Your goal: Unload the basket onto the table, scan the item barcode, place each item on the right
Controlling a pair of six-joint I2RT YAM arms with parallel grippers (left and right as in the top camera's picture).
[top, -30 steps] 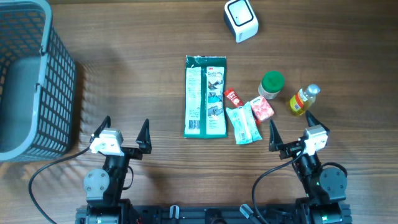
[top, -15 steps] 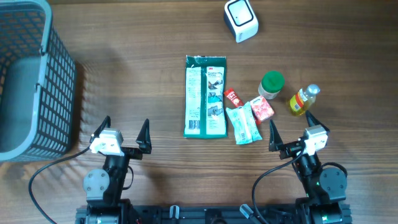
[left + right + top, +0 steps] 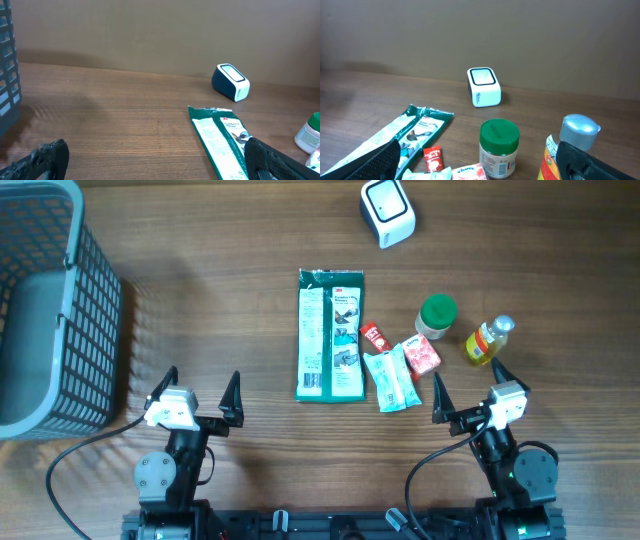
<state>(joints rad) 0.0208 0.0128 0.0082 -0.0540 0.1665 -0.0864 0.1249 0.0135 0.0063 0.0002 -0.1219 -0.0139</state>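
The items lie mid-table: a long green package (image 3: pixel 331 334), a small red sachet (image 3: pixel 374 337), a pink tissue pack (image 3: pixel 420 356), a pale blue pack (image 3: pixel 392 380), a green-lidded jar (image 3: pixel 436 317) and a yellow bottle (image 3: pixel 487 340). The white and navy scanner (image 3: pixel 387 212) stands behind them at the far edge. My left gripper (image 3: pixel 202 382) is open and empty, near the front edge, left of the package (image 3: pixel 220 135). My right gripper (image 3: pixel 467 385) is open and empty, just in front of the jar (image 3: pixel 499 147) and the bottle (image 3: pixel 570 150).
A grey mesh basket (image 3: pixel 40 310) fills the far left of the table; its wall shows at the left edge of the left wrist view (image 3: pixel 7 75). Bare wood lies between the basket and the green package.
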